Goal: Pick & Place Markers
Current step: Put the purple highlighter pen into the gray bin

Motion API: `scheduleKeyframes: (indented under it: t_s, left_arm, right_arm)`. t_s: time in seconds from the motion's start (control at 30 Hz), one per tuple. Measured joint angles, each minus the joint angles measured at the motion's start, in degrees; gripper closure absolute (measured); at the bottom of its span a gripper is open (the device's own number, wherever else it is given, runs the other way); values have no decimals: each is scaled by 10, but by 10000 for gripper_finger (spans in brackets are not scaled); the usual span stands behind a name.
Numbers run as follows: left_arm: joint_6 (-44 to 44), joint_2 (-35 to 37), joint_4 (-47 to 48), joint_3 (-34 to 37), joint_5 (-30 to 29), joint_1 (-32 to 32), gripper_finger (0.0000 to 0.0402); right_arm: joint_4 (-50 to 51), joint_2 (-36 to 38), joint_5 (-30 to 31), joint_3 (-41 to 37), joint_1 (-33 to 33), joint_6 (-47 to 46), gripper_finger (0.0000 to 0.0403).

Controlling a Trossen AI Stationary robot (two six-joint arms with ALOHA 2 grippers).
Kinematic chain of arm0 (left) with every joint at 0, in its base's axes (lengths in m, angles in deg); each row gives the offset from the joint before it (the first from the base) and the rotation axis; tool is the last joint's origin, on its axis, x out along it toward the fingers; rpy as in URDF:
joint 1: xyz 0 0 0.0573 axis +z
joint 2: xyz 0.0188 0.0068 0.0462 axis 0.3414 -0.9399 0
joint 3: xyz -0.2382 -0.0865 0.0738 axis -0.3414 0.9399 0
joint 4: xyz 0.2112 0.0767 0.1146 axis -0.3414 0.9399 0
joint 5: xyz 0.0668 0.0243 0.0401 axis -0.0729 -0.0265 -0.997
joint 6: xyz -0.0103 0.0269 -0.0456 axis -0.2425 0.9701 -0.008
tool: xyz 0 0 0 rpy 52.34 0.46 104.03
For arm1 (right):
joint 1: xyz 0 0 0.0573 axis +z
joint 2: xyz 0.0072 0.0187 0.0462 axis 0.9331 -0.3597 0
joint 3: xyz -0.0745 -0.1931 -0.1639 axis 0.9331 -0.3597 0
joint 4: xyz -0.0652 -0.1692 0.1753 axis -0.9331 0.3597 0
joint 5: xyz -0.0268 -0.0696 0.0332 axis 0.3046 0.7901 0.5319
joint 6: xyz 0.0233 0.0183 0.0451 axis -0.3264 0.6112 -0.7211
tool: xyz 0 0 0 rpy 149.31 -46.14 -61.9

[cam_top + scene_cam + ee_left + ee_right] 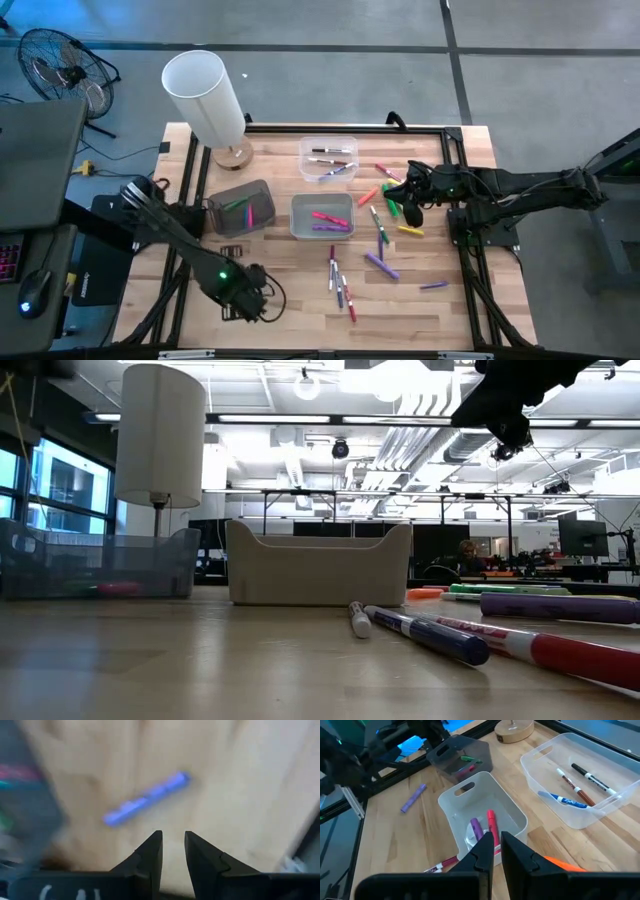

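Many markers (382, 262) lie loose on the wooden table's right half, among them purple, green, orange, yellow and white-bodied ones (342, 285). A purple marker (147, 799) lies flat on the wood below my left gripper (173, 845). That gripper hangs over the table's near left part (248, 300), pointing down, slightly open and empty. My right gripper (497, 845) hovers above the markers at the right (410, 205), slightly open and empty. The white bin (480, 815) holds pink and purple markers. Green and pink ones lie in the dark bin (460, 760), white-bodied ones in the clear bin (575, 785).
A lamp with a white shade (205, 95) stands on a wooden base (232, 155) at the far left corner. A black frame (470, 240) borders the table. A fan (60, 65) stands on the floor beyond the left side. Bare wood (290, 290) lies along the near edge.
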Motion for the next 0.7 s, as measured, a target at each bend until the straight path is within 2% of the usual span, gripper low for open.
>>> scheduleKeyframes:
  t_s: [0.13,0.23,0.33,0.43,0.53,0.6,0.7]
  left_arm:
    - [43,58,-17,16,-101,6,323]
    - [72,115,-88,75,-135,14,323]
    - [95,187,-189,175,-138,26,323]
    - [129,262,-329,288,-130,47,323]
    - [215,305,-452,379,-122,76,323]
    - [264,311,-500,417,-130,97,323]
    - [320,311,-510,430,-129,126,323]
  right_arm:
    - [-2,0,4,0,0,-5,380]
    - [-2,0,10,0,0,-28,380]
    - [-5,0,10,0,0,-48,380]
    - [-6,0,15,0,0,-72,380]
    - [-6,0,21,0,0,-93,380]
    - [-6,0,27,0,2,-106,380]
    - [-6,0,49,0,13,-122,380]
